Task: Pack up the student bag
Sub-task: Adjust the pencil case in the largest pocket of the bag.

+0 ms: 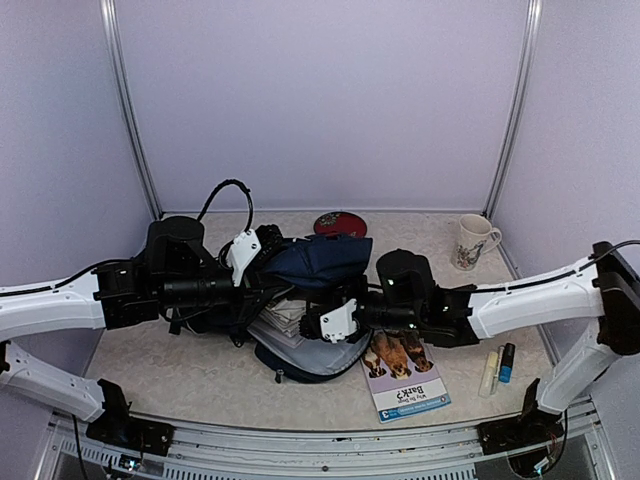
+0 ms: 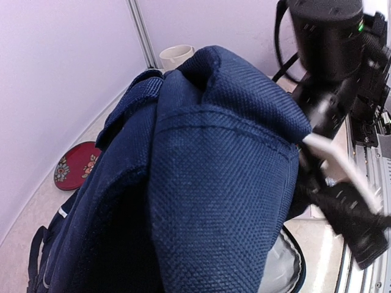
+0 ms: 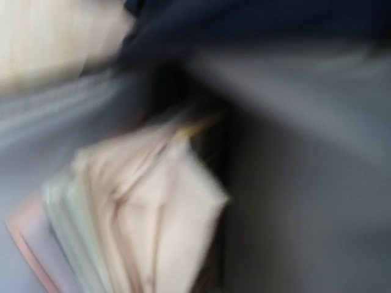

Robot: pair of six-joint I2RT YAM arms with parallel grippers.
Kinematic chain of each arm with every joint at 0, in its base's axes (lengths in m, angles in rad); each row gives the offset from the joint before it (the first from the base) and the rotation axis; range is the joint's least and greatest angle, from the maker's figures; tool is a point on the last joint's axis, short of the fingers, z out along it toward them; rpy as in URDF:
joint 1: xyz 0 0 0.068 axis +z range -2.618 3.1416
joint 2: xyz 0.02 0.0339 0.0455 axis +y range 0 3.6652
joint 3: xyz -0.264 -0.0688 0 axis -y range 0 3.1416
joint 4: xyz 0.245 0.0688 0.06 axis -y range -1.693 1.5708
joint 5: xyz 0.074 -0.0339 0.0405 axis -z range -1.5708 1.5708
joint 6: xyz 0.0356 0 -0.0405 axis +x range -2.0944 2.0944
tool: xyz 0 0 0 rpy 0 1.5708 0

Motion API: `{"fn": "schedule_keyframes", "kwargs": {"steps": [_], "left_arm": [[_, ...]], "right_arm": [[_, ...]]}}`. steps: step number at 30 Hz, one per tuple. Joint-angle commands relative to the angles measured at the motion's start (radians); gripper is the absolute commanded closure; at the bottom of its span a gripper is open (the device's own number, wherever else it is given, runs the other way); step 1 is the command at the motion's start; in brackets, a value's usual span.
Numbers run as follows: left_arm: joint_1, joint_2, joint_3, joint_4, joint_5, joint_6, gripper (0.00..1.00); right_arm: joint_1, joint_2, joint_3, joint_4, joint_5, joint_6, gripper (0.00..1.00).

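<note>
Unpacked near the front: dog book (image 1: 405, 375), two small tubes (image 1: 497, 367). Right gripper (image 1: 312, 322) at the bag mouth over papers (image 3: 140, 201); grip unreadable, view blurred. Student bag (image 1: 325, 260) mid-table, flap clamped by left gripper (image 1: 262, 248). Mug (image 1: 472, 240) behind. Roughly half-packed.

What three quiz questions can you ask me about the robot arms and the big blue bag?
1. True or false: the mug is standing inside the student bag.
2. Pick one: which animals are on the cover of the book lying near the bag? A cats, B dogs, C fish.
3. Fill in the missing word: seen from the robot, the red plate lies ___ the bag, close to the back wall.

Key: 1 false, the mug stands apart in the far right corner. 2 B, dogs. 3 behind.
</note>
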Motion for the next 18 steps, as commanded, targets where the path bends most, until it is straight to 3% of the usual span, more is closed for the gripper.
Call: {"fn": "schedule_keyframes", "kwargs": {"steps": [1, 4, 8, 12, 18], "left_arm": [[-0.031, -0.024, 0.052, 0.173, 0.068, 0.002, 1.0], [-0.031, -0.023, 0.054, 0.173, 0.065, -0.002, 1.0], [-0.031, -0.021, 0.056, 0.173, 0.064, -0.009, 1.0], [-0.039, -0.03, 0.06, 0.17, 0.061, -0.01, 1.0], [-0.053, -0.028, 0.057, 0.171, 0.058, -0.008, 1.0]], "right_arm": [[0.048, -0.233, -0.024, -0.122, -0.066, 0.379, 0.74], [0.051, -0.371, -0.043, -0.236, -0.088, 0.66, 0.59], [0.05, -0.549, -0.11, -0.366, 0.141, 1.036, 0.48], [0.017, -0.639, -0.161, -0.569, 0.35, 1.359, 0.45], [-0.073, -0.67, -0.238, -0.885, 0.372, 1.829, 0.45]]}}
